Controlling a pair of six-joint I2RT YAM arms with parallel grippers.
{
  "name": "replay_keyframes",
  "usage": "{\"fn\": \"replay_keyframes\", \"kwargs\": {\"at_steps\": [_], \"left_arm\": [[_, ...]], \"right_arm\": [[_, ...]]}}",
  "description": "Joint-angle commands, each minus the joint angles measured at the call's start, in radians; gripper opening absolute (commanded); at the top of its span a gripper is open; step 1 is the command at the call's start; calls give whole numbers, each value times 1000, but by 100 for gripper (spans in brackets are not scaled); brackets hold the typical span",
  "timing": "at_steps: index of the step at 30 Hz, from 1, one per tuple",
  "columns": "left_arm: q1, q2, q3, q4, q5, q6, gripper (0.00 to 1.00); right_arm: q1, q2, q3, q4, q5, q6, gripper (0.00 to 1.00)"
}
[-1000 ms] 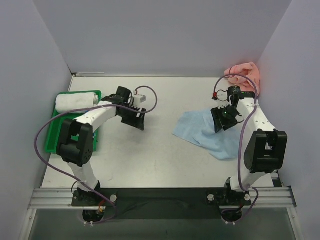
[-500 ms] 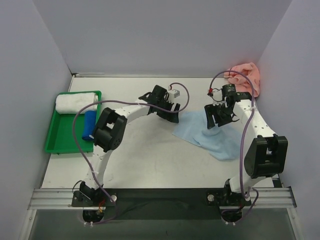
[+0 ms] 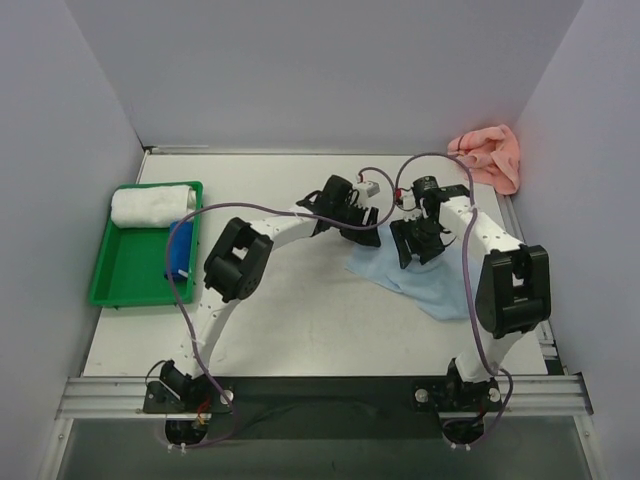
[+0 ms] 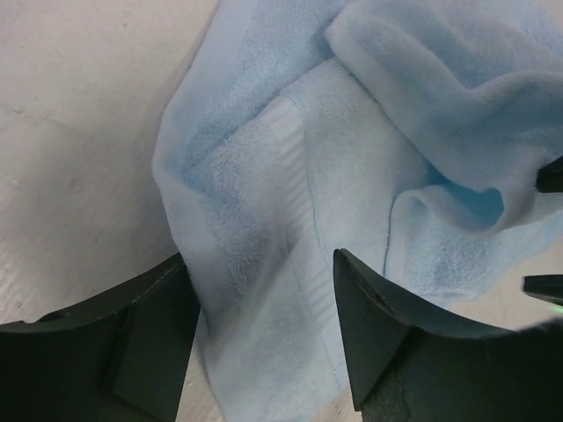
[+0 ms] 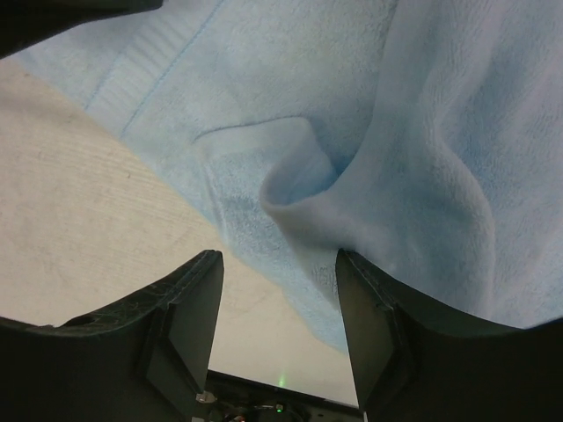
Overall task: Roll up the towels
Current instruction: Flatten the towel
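A light blue towel (image 3: 437, 283) lies crumpled and partly folded on the table right of centre. My left gripper (image 3: 362, 233) is at its far left corner, and my right gripper (image 3: 410, 250) hovers just right of it. In the left wrist view the left gripper (image 4: 264, 294) is open, its fingers (image 4: 396, 338) straddling a flat fold of the blue towel (image 4: 352, 158). The right gripper (image 5: 280, 303) is open too, with a raised ridge of the blue towel (image 5: 413, 158) and its edge between the fingers (image 5: 185, 330). A salmon pink towel (image 3: 490, 155) sits bunched in the far right corner.
A green tray (image 3: 125, 280) at the left holds a white rolled towel (image 3: 150, 203) and a small dark blue roll (image 3: 181, 255). Grey walls close in on the left, back and right. Purple cables loop off both arms.
My left arm swung right from the green tray across the table to the blue towel's corner. My right gripper shifted left along the towel towards it.
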Motion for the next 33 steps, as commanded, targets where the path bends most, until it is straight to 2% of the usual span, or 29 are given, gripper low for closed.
{"fn": "replay_keyframes", "kwargs": {"at_steps": [1,4,5,7,8,9,11,12,18,23,28,29,33], "left_arm": [[-6,47,14,-13,13,-28,69],[-5,57,7,-19,-1,-33,54],[-3,60,8,-27,-6,-31,45],[2,59,-10,-30,-7,-34,33],[9,53,-22,-22,-4,-37,28],[14,41,-39,-12,0,-42,16],[25,22,-87,4,14,-47,3],[35,5,-98,4,19,-48,0],[101,-137,-268,62,57,-54,0],[202,-269,-416,35,63,-34,0],[325,-452,-523,-137,23,88,0],[380,-496,-533,-172,14,143,0],[520,-585,-589,-405,-44,315,0]], "right_arm": [[8,52,36,-25,81,68,54],[15,106,56,-21,107,83,49],[14,127,63,-22,111,88,39],[9,132,65,-20,121,97,27],[8,120,63,-20,126,97,16],[6,111,60,-20,127,95,10],[0,89,59,-22,129,92,1],[-4,63,57,-20,124,91,0],[-40,-103,54,-54,5,48,0],[-92,-245,42,-105,-53,-4,0],[-196,-310,8,-165,-66,-105,0],[-248,-324,-22,-169,-55,-128,0],[-366,-339,-113,-178,-34,-263,0]]}}
